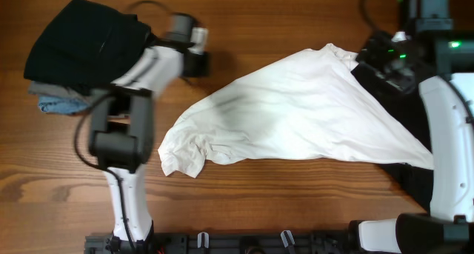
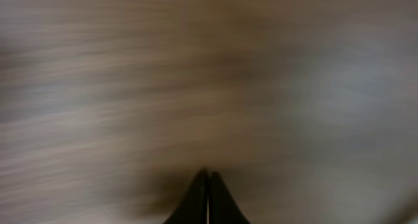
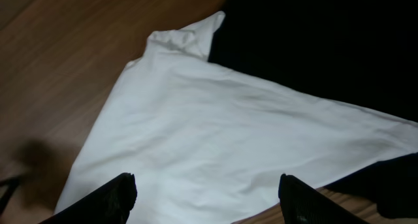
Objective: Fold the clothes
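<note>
1. White T-shirt (image 1: 296, 113) is lying open and rumpled across the middle-right of the tabletop (image 1: 244, 202). No fold is showing in it, and one corner is bunching up at its left end.
2. Black garment (image 1: 400, 124) is lying loose under the shirt's right side. It's partly hidden by the shirt and the right arm, so I can't tell its full outline.
3. Left end effector (image 2: 208, 175) is clenched, with the fingers pressing together and nothing between them. Its wrist view is smeared and showing only bare wood. In the overhead view it's sitting near the folded pile (image 1: 78, 47) at the far left, not touching the shirt.
4. Right end effector (image 3: 208, 179) is released, with the fingers standing wide apart. It's hovering over the shirt's right part, close to where white meets black, and isn't gripping anything.
5. Progress, as I'm reading it: the pile at far left is looking finished, with a black piece on top and grey and blue underneath. The shirt is only laid out, not started. The black garment isn't started either.
6. Still remaining: flattening the shirt, bringing the sleeves in, folding and stacking it, then doing the same for the black garment.
</note>
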